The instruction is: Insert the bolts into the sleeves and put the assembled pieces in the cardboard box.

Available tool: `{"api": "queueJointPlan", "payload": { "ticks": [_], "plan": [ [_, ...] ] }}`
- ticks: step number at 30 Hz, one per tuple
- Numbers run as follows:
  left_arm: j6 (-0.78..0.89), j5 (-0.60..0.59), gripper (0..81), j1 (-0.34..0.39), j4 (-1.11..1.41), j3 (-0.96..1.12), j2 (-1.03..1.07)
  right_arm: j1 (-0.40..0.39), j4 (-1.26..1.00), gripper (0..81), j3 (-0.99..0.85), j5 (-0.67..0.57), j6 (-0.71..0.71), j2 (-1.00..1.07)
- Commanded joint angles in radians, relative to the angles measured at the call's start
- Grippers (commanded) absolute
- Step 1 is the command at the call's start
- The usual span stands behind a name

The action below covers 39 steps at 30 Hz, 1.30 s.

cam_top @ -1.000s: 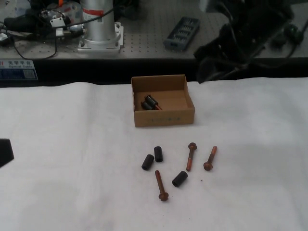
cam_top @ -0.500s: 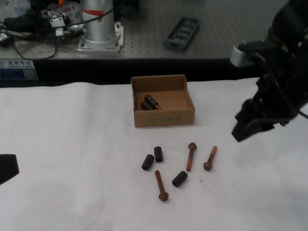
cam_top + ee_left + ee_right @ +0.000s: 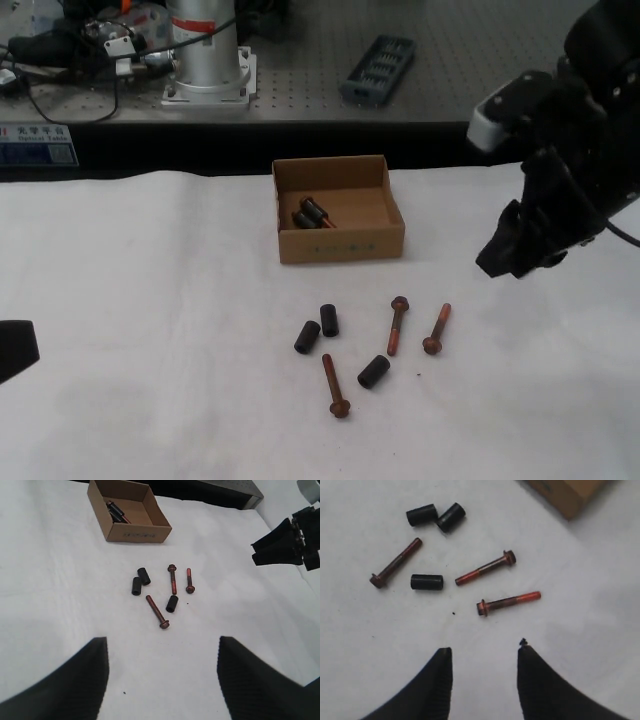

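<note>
The cardboard box (image 3: pixel 340 245) stands open on the white cloth (image 3: pixel 150 260) that covers the worktop. It sits toward the far edge, about midway between the left and right edges. Inside it, by its left wall, lie two dark sleeved pieces (image 3: pixel 312 213) close together, with a reddish tip showing beside them.

The loose parts lie between the box and the near edge, all apart from the box. One black sleeve (image 3: pixel 329 320) and a second sleeve (image 3: pixel 307 337) lie just beside each other; whether they touch cannot be told. A third sleeve (image 3: pixel 373 371) lies closer to the near edge. Just to its left is the nearest bolt (image 3: pixel 334 385), with its head toward the near edge.

Toward the right of the group, a middle bolt (image 3: pixel 398 325) and an outer bolt (image 3: pixel 436 329) lie side by side, roughly parallel. The middle bolt's head points to the far edge and the outer bolt's to the near edge. All three loose bolts lie bare, outside the sleeves.

The right gripper (image 3: pixel 484 650) hangs above the cloth toward the right edge, off to the right of the box. Its fingers are spread and hold nothing. The left gripper (image 3: pixel 162 642) is by the left edge, toward the near side, with its fingers wide apart and likewise empty.
</note>
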<state>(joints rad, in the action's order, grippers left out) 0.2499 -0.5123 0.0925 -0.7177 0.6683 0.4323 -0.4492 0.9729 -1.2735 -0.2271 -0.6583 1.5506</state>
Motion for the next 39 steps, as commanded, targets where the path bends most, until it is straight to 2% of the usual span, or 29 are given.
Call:
{"api": "queueJointPlan", "payload": {
  "ticks": [1, 5, 10, 21, 27, 35, 39],
  "plan": [
    [-0.012, 0.010, 46.1, -0.003, 0.001, 0.003, -0.003, 0.005, -0.034, 31.3, -0.002, -0.006, -0.182, -0.006],
    [-0.012, 0.010, 46.1, -0.003, 0.001, 0.003, -0.003, 0.005, -0.092, 31.3, -0.002, -0.006, -0.404, -0.006],
    [-0.028, 0.009, 46.1, -0.003, 0.001, 0.003, -0.003, 0.005, -0.153, 31.3, -0.002, -0.006, -0.582, -0.006],
    [-0.073, 0.009, 46.1, -0.003, 0.009, 0.003, -0.003, 0.005, -0.094, 31.3, 0.012, -0.006, -1.040, 0.095],
    [-0.073, 0.009, 46.1, -0.003, 0.009, 0.003, -0.003, -0.005, -0.205, 31.3, 0.016, -0.001, -1.097, 0.216],
    [-0.079, 0.009, 46.1, -0.003, 0.009, 0.003, -0.003, -0.054, -0.267, 31.3, 0.016, 0.115, -1.207, 0.351],
    [-0.079, 0.009, 46.1, -0.003, 0.009, 0.003, -0.003, -0.060, -0.290, 31.3, 0.016, 0.120, -1.240, 0.373]
  ]
}}
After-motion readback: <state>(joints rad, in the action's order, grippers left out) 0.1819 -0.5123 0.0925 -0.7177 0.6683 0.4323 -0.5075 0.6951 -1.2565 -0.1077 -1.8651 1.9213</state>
